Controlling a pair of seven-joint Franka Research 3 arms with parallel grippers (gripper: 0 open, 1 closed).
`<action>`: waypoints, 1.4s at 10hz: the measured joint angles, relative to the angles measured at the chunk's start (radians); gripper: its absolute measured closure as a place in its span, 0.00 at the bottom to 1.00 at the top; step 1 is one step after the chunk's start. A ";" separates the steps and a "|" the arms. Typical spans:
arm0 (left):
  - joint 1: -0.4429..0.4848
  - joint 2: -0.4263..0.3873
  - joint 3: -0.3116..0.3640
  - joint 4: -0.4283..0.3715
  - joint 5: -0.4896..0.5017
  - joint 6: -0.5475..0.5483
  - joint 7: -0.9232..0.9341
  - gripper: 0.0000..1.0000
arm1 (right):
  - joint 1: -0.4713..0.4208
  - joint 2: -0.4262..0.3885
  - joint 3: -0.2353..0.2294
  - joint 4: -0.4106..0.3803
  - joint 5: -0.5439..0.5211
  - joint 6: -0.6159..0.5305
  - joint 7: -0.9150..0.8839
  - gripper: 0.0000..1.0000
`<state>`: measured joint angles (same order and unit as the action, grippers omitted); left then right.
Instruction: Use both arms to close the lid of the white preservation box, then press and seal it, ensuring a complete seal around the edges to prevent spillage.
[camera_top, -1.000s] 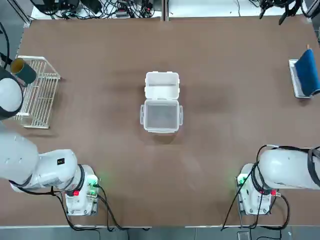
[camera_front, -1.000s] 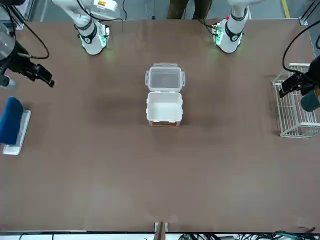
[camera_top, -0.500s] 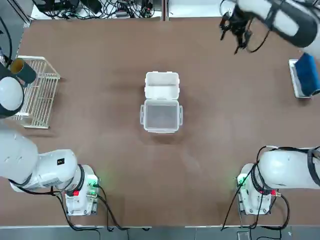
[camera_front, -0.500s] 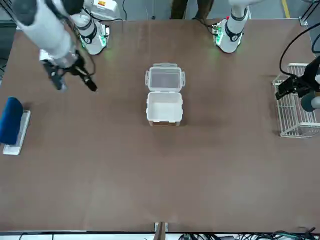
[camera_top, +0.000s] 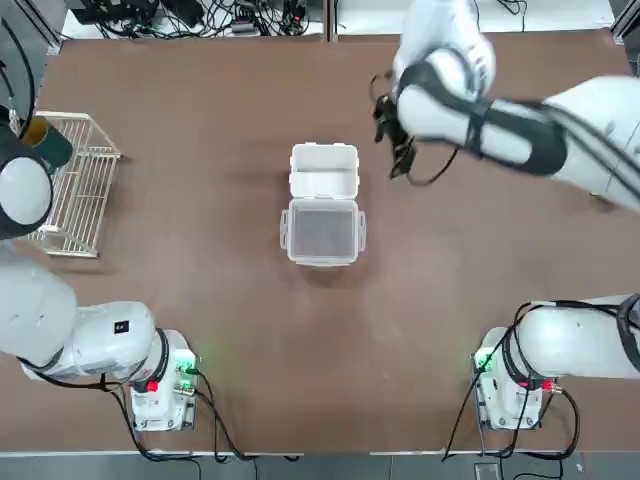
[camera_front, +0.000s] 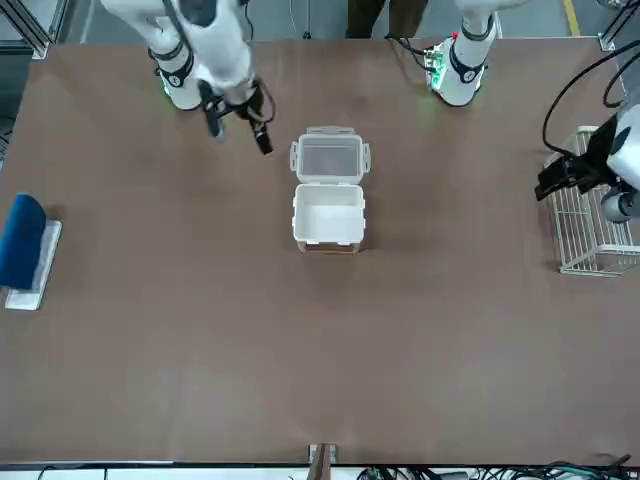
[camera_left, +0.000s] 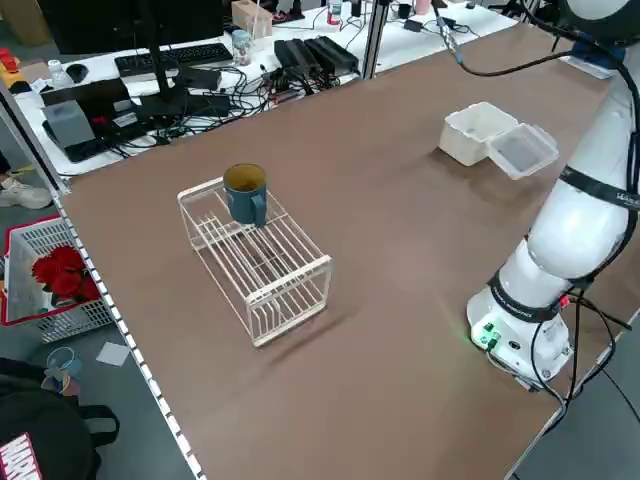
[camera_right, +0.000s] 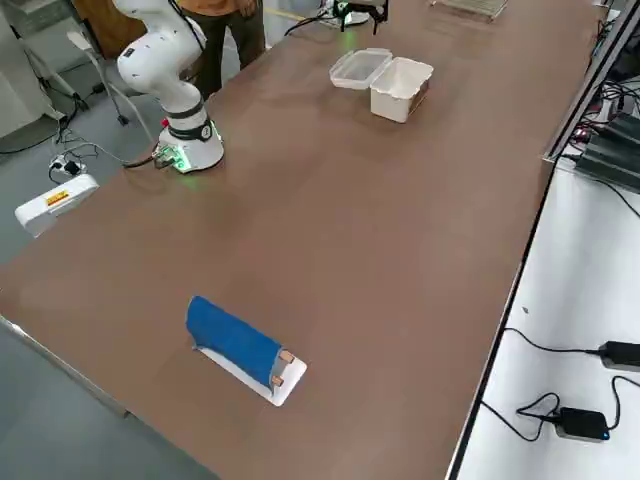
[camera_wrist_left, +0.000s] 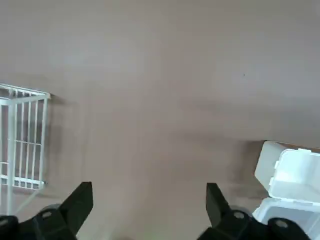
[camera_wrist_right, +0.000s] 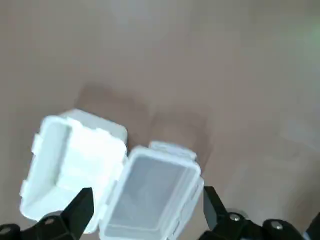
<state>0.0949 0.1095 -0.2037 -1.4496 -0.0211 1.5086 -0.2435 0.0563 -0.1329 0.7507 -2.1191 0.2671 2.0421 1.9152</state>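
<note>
Tbl. top (camera_top: 300, 380), brown, bears the setup; all positions rel. to the white preservation box (camera_top: 323, 168), abbrev. "box". R. arm (camera_top: 490, 110), glossy white w/ dark bands: base toward the robot's side and to the R. of box, forearm reaching in from the R. L. arm (camera_top: 75, 330), same build: base toward the robot's side and to the L. of box. Person (camera_front: 388, 18), legs only in front view: past the robot's edge of tbl., on the robot's side of box. Wire rack (camera_top: 80, 185), white: well L. of box. Box proper: upright on tbl., near its mid-width, open side up. Lid (camera_top: 323, 232), translucent w/ raised rim (camera_front: 330, 180) and side clips: open, hinged to box, laid out on the robot's side of it. Blue cloth-like piece (camera_right: 235, 340) on white base plate (camera_right: 288, 385), w/ wooden peg ends showing: well R. of box. R. gripper (camera_wrist_right: 150, 197), dark: raised over tbl., just R. of box, fingers spread apart; box and lid both in its wrist view. L. gripper (camera_wrist_left: 149, 195), dark: well L. of box, by the rack, fingers likewise spread apart. Mug (camera_left: 246, 193), blue-green w/ tan interior: upright atop rack, hence also well L. of box.
</note>
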 joint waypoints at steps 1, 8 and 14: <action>-0.016 0.015 0.007 -0.002 -0.006 0.002 -0.021 0.03 | 0.005 0.000 0.083 -0.040 0.001 0.074 0.103 0.04; -0.081 0.080 -0.023 -0.095 -0.018 0.104 -0.169 0.89 | 0.007 0.081 0.302 -0.219 0.002 0.502 0.394 0.08; -0.089 0.123 -0.061 -0.234 -0.033 0.252 -0.201 0.99 | 0.307 0.220 -0.029 -0.215 0.003 0.552 0.409 0.09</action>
<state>0.0060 0.2326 -0.2652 -1.6833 -0.0543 1.7605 -0.4442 0.3635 0.0867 0.7218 -2.3342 0.2696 2.5942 2.3240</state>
